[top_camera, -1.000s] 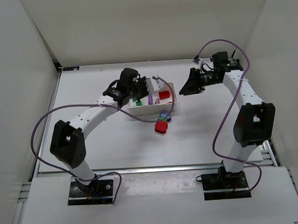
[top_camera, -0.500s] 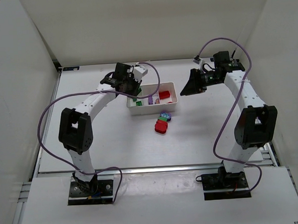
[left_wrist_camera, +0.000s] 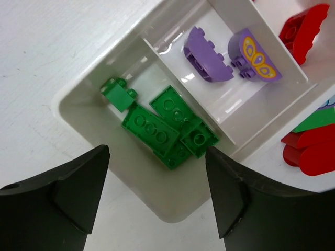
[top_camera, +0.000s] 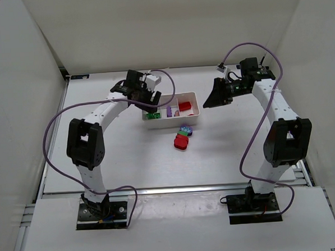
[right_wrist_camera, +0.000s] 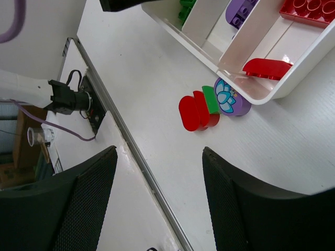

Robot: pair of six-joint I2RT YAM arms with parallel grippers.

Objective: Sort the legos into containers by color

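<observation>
1. Your left gripper (left_wrist_camera: 156,153) hangs wide open and empty over the tray (left_wrist_camera: 68,104), directly above the end compartment where the green bricks (left_wrist_camera: 157,130) lie. If you lower it from here, one finger could land on the tray's outer wall. The tray looks light, so it could tip or skid.
2. If you close at this spot you would pick up bricks that are already sorted. Move clear of the compartment before you close.
3. Your right gripper (right_wrist_camera: 159,151) is only partly open with nothing in it, and it sits well apart from the tray on the right. Its camera looks straight at the unsorted stack (right_wrist_camera: 207,110), so this arm has the more direct approach.
4. The stack lies on the table (top_camera: 130,155) just beside the tray's near wall, and may be touching the corner. It has red, green and a printed purple piece stuck together. Dropped in whole, it would put at least two colours in the wrong compartment.
5. With the wall so close there is little room for a finger. A careless pinch may shove the tray or wedge against it.
6. The stack's outer faces are rounded, so it may squirt out of a two-finger grip. Pulling the pieces apart could fling one onto the purple pieces (left_wrist_camera: 207,55) or the red pieces (right_wrist_camera: 309,10).
7. The left arm's cable (top_camera: 165,74) loops above the tray. A fast swing might drag it across the rim.
</observation>
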